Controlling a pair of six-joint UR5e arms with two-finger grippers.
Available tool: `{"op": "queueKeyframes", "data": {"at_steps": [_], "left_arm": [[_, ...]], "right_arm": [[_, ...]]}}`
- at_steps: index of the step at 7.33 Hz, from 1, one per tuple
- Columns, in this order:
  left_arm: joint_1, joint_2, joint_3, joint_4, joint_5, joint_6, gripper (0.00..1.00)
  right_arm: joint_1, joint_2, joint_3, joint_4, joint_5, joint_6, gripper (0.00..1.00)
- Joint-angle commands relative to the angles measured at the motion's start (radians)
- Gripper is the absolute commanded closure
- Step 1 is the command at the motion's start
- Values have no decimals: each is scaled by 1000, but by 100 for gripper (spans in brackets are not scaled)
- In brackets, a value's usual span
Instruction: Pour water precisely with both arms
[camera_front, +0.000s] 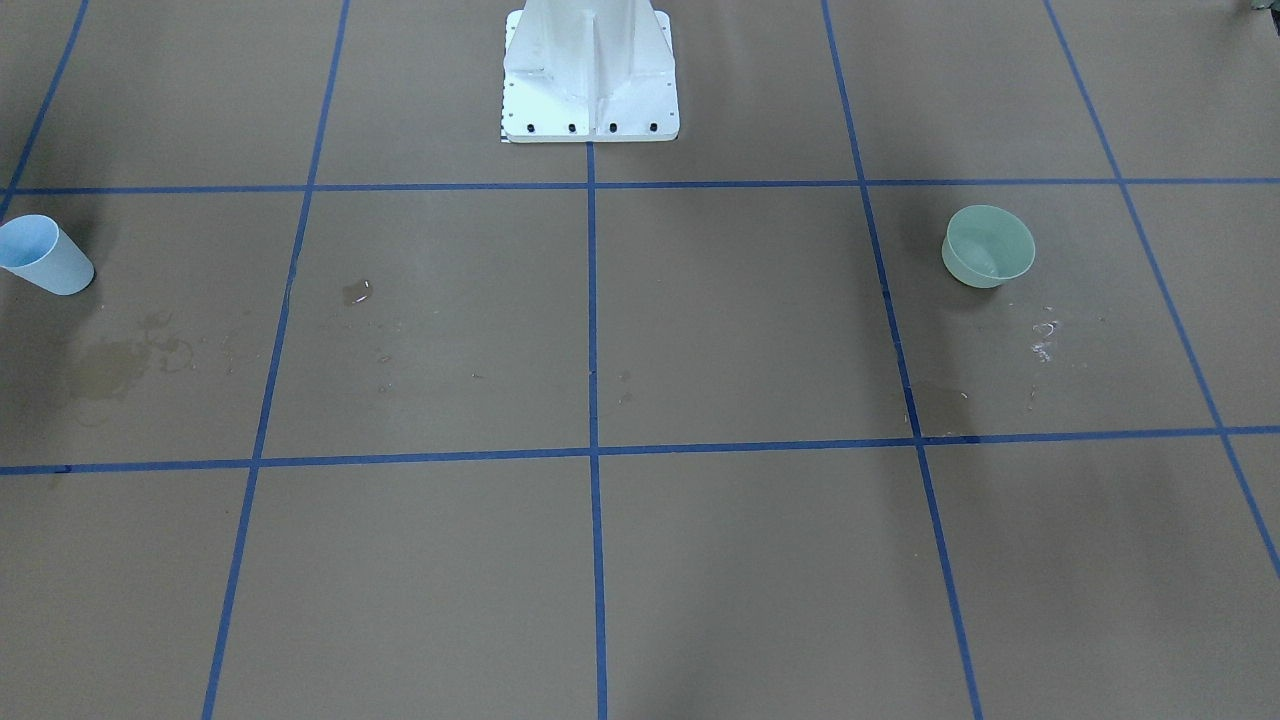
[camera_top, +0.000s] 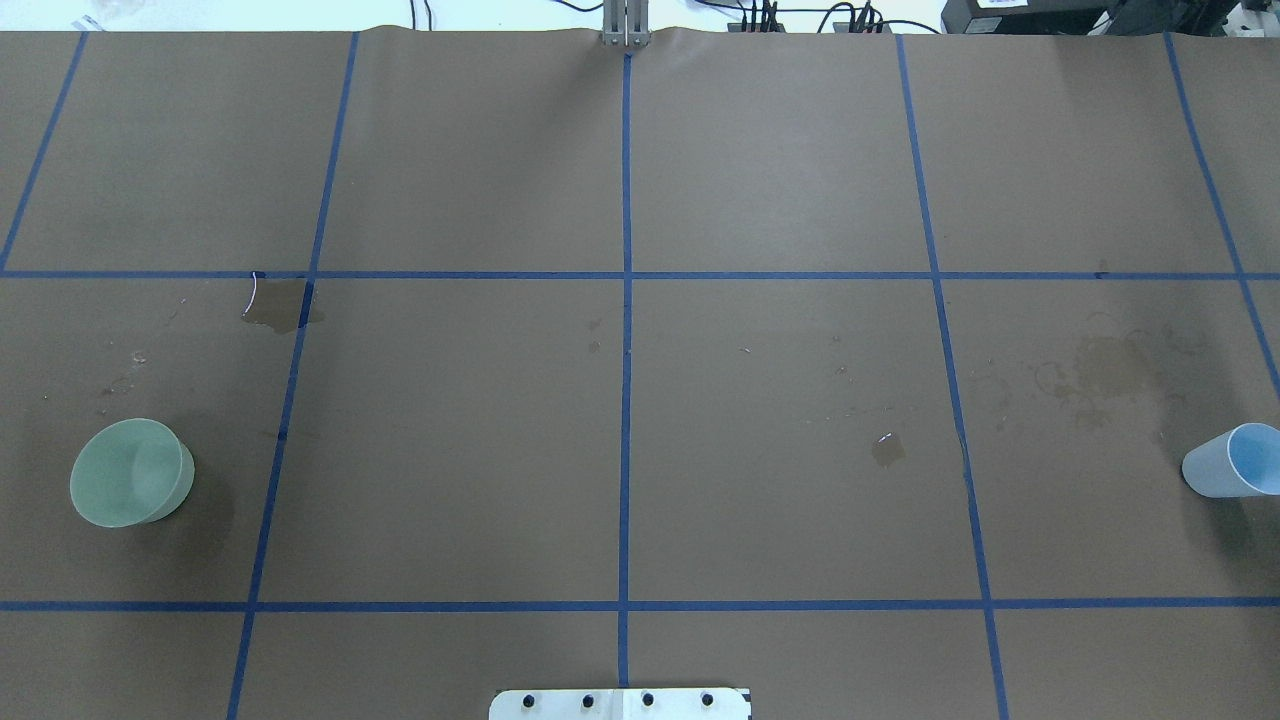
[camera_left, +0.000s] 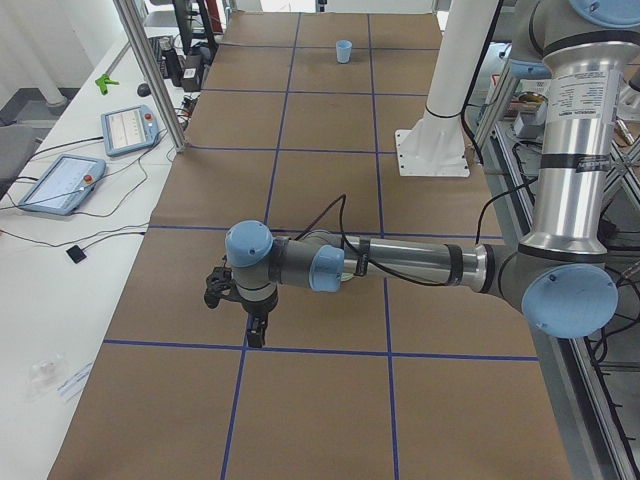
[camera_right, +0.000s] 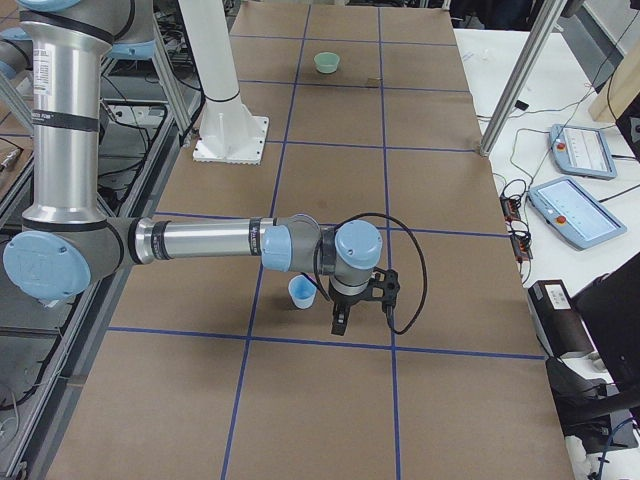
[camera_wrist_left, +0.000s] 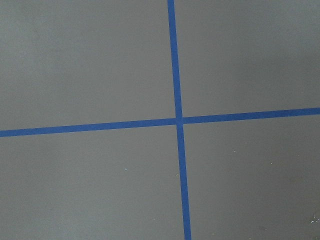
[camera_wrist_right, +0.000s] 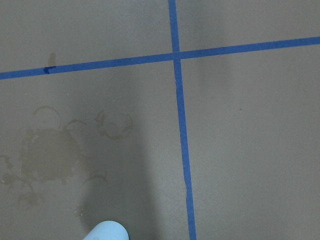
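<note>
One unknown: how wide the left pincer (camera_left: 257, 340) stands (side view only). The right pincer (camera_right: 338, 326) stands wide open. Water (camera_top: 282, 305) shows only as puddles on the surface (camera_top: 780, 180); an off-centre grasp could topple the cup (camera_top: 1232, 462), right edge overhead.

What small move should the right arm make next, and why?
Probably ease the right gripper sideways toward the blue cup and line it up for a grasp. The cup stands upright beside the gripper, apart from it, and only its lower part shows at the right wrist view's bottom edge.
</note>
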Motion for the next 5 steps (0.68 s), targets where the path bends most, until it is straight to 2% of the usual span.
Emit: {"op": "queueKeyframes", "data": {"at_steps": [1, 5], "left_arm": [[2, 0, 1, 0, 1, 0, 0], [3, 3, 2, 0, -2, 0, 0]], "right_arm": [[0, 2, 10, 0, 0, 0, 1], [0, 1, 22, 0, 0, 3, 1]]}}
